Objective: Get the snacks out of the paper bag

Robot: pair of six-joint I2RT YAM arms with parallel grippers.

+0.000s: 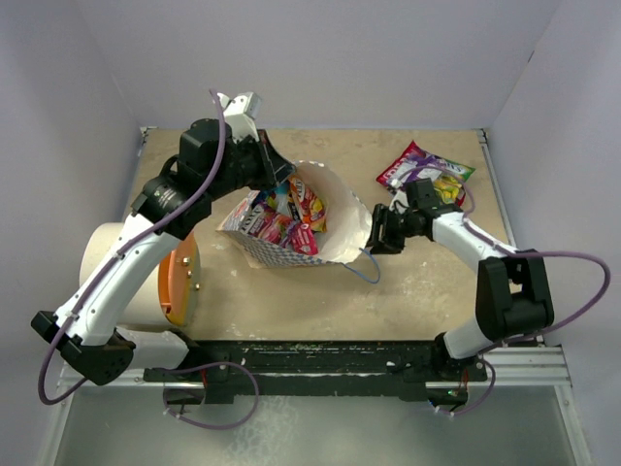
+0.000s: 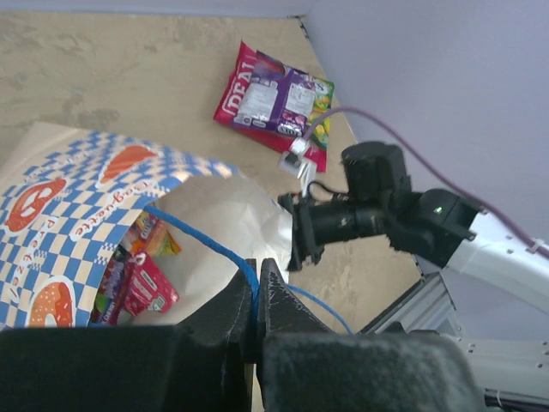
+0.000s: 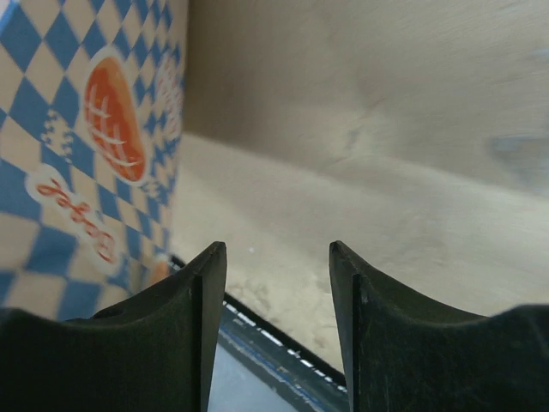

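Cord handle (image 2: 202, 239), thin blue, of the white blue-checkered paper bag (image 2: 77, 215) is pinched tight in the left gripper (image 2: 257, 279); right gripper (image 3: 276, 257) parted, empty, bag just to its left.

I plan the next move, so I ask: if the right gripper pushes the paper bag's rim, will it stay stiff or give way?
Probably gives way: the paper bag wall looks thin and already curves. It likely will not slide far, since the left gripper pinches its blue cord handle. Snacks inside may weigh it down.
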